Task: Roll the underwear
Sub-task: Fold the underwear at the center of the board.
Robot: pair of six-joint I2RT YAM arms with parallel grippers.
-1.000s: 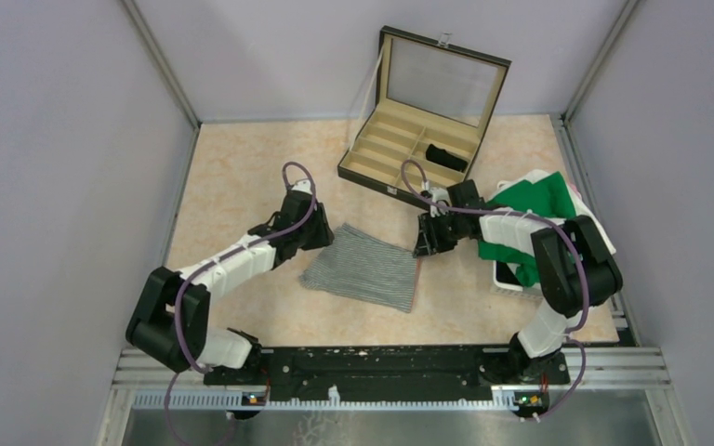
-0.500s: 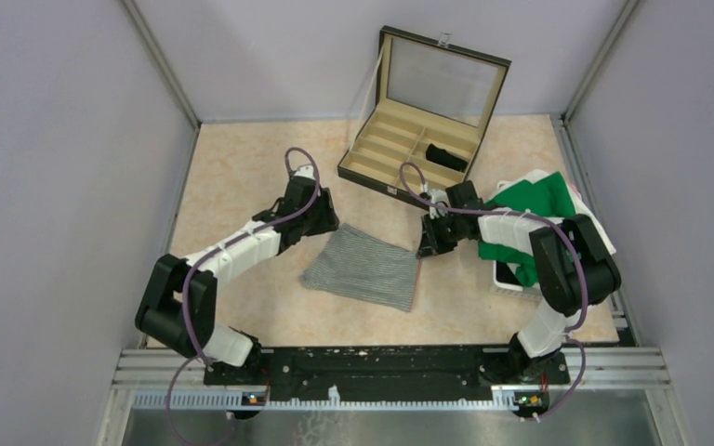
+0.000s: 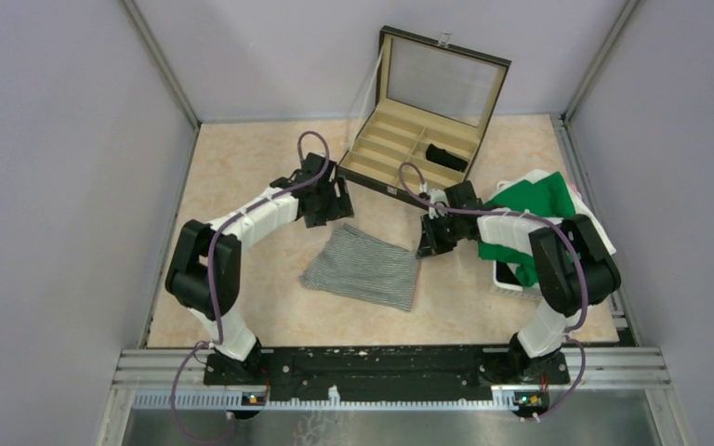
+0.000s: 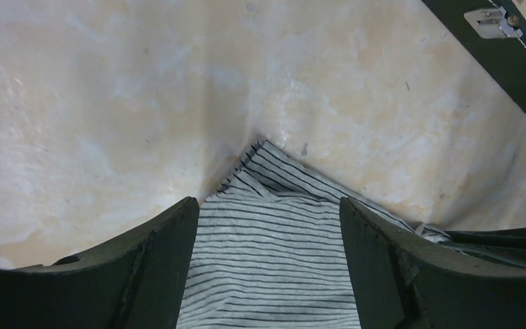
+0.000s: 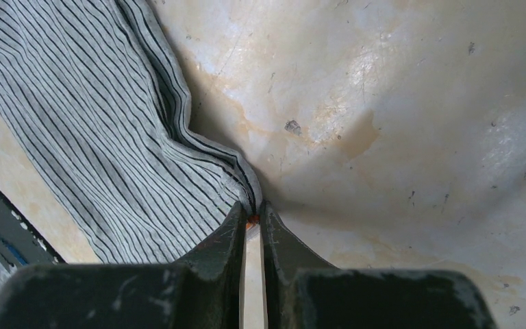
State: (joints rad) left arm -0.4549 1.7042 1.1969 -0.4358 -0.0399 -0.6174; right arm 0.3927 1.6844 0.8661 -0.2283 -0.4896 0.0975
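Swung out toward the compartmented case (image 3: 407, 149), left fingers (image 4: 156, 269) now stand spread above the far corner of the grey striped underwear (image 3: 363, 269), which lies flat mid-desk (image 3: 242, 167); right fingers (image 5: 224, 241) pinch its opposite corner by the orange label, probably anchoring it for rolling.

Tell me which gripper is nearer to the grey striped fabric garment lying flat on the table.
Right. The right gripper is shut on the far right corner of the grey striped fabric garment. The left gripper hangs open over its far left corner, gripping nothing.
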